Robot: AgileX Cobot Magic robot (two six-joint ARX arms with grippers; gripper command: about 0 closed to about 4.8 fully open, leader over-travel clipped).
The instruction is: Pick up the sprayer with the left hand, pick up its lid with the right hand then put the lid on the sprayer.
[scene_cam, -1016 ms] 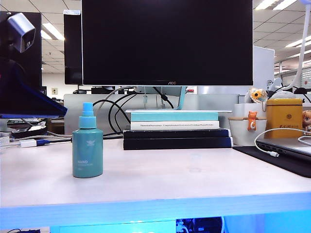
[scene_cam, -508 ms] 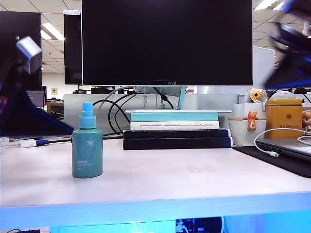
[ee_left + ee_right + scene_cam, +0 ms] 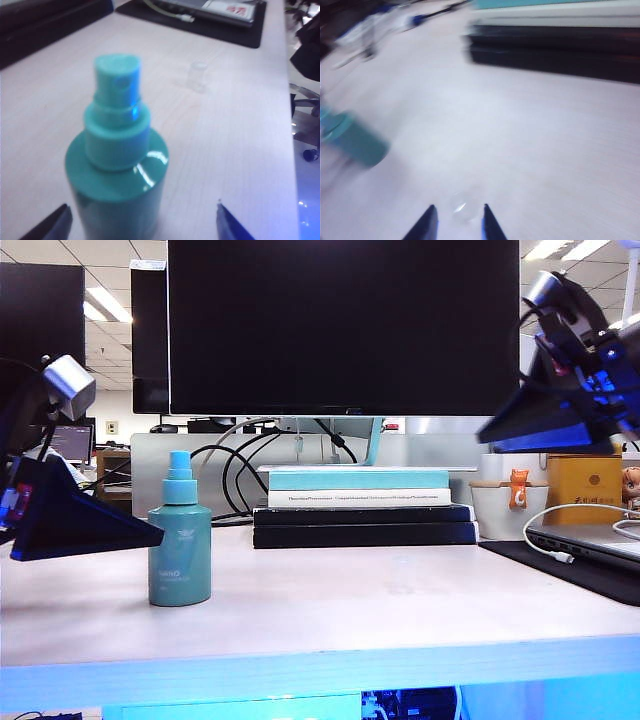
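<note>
The sprayer (image 3: 180,538) stands upright on the table (image 3: 380,610) — its long axis vertical, body between the left gripper (image 3: 142,222)'s wide-open, empty jaws. The right gripper (image 3: 459,222), high at the right, is partly open and empty, the lid (image 3: 198,76) ahead of it.

Sprayer (image 3: 180,542): small teal cylindrical bottle with rounded shoulders, lighter blue nozzle uncovered, white logo and small white lettering on its front. Stands upright on the pale bench (image 3: 380,600), toward its left side in the exterior view. Lid (image 3: 198,76): tiny clear cap, upright on the bench, well apart from the sprayer.
</note>
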